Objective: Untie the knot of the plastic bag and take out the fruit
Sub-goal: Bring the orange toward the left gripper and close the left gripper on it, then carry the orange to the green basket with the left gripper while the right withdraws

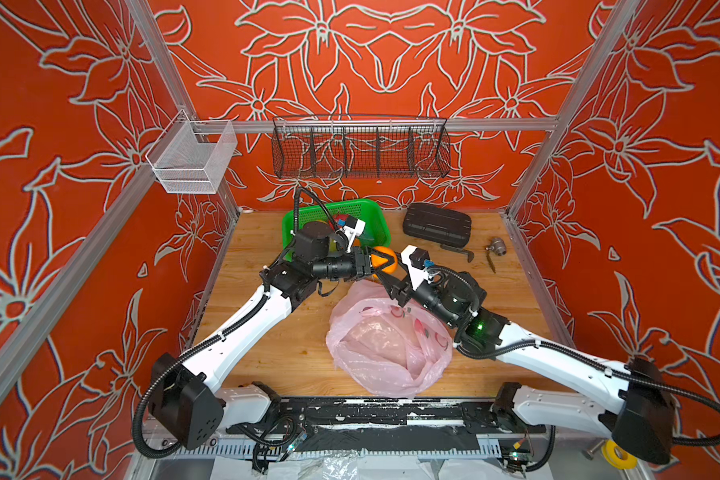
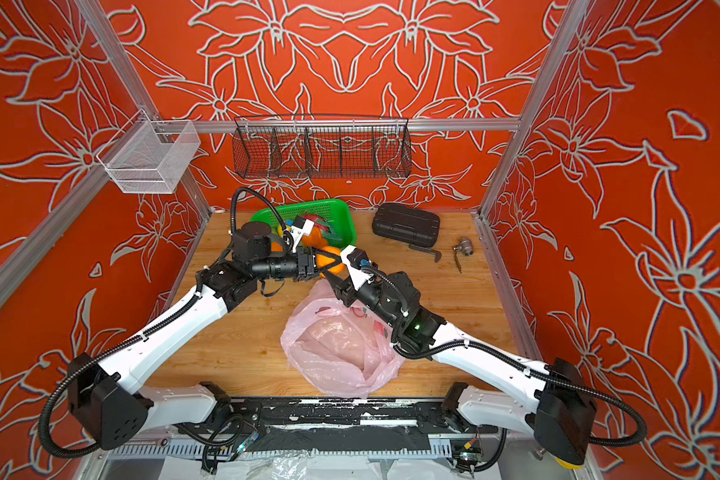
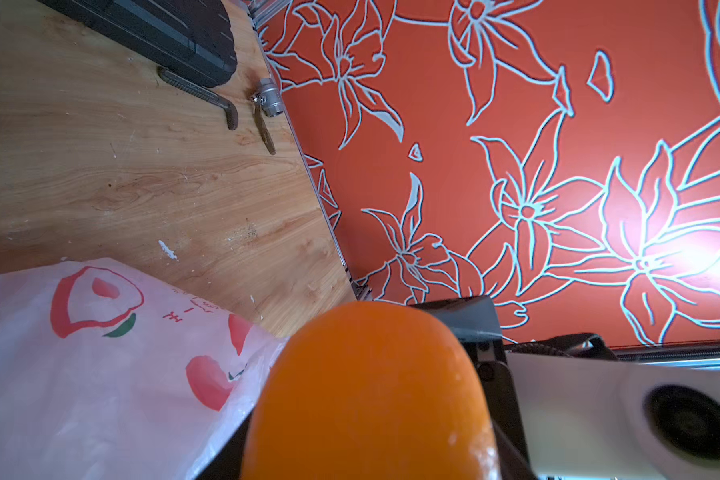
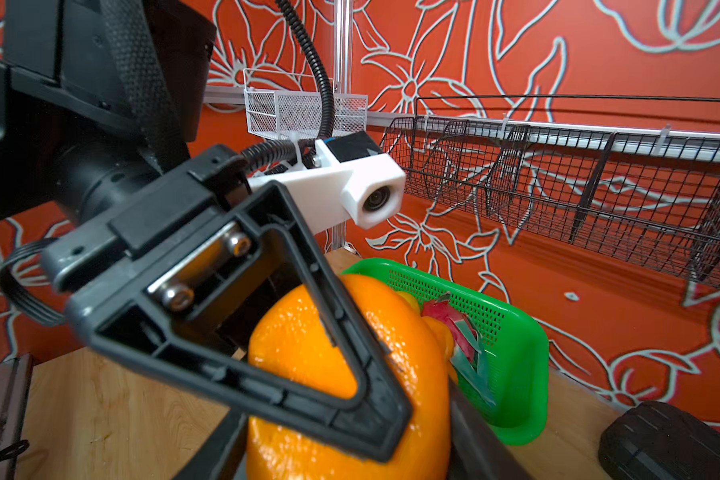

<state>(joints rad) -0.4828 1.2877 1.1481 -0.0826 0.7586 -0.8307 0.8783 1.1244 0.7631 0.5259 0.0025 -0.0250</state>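
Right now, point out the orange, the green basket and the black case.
orange [image 3: 371, 395]: left wrist view, middle of the peel.
green basket [image 2: 321, 208]: a top view, far mesh wall.
black case [image 1: 437, 224]: a top view, middle of the lid.

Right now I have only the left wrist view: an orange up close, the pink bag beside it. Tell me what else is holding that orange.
Observer: The right gripper is closed on the orange too, along with the left gripper; the right wrist view shows both on it.
Operator: Name a drop spot.
Observer: A green basket stands at the back of the table, close behind the orange.
Operator: List its contents.
Observer: A dragon fruit and a yellow fruit lie in it.
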